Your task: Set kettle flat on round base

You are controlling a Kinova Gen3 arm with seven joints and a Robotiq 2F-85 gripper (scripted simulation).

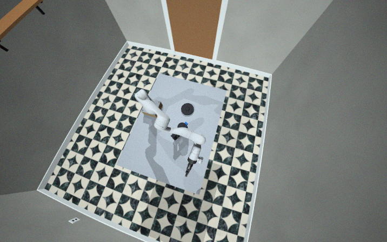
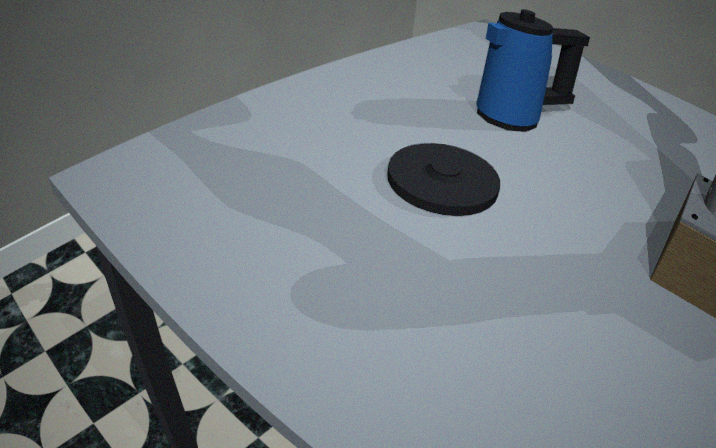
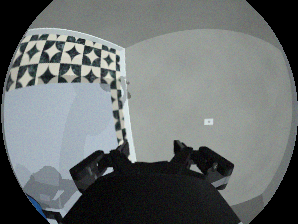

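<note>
The blue kettle [image 2: 513, 73] with a black lid and a black handle [image 2: 566, 64] stands upright on the grey table [image 2: 316, 380] [image 1: 134, 155]. In the overhead view the kettle [image 1: 181, 125] is partly hidden under my arm. The round black base [image 2: 443, 179] [image 1: 187, 108] lies flat beside the kettle and apart from it, with its stud [image 2: 444, 169] up. My gripper [image 1: 186, 172] [image 3: 151, 147] is open and empty. It hangs over the table's near right part, far from the kettle, and points out past the table edge. It is out of the exterior view.
The arm's wooden mounting block [image 2: 686, 264] [image 1: 152, 112] stands at the table's edge. The wrist view shows the table edge [image 3: 112, 106], the checkered floor [image 3: 63, 63] and the grey walls. The white arm [image 1: 159, 119] stretches across the table.
</note>
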